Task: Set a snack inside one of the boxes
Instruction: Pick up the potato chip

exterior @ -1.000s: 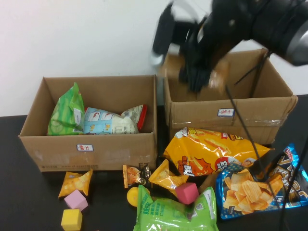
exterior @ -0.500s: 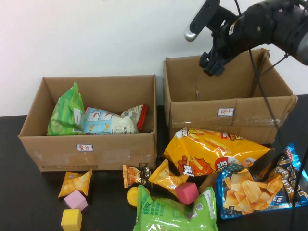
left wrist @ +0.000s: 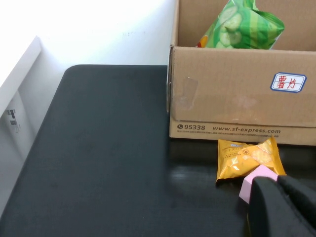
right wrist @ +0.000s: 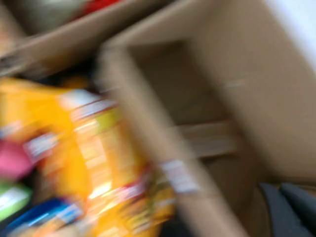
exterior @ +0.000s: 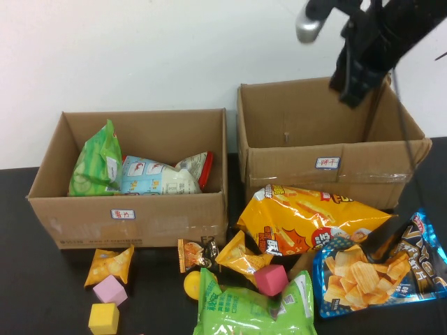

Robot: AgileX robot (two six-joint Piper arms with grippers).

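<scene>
While the right gripper hangs in the air above the far right part of the right box, nothing shows between its dark fingers, and they are together. The left gripper hangs well above the black table near the left box — its fingers look pressed together, empty, just beside a pink block and a small orange snack packet. The left box holds a green bag and a pale bag. Near the right box lie a big yellow chip bag, a blue chip bag and a green snack bag — all on the table.
</scene>
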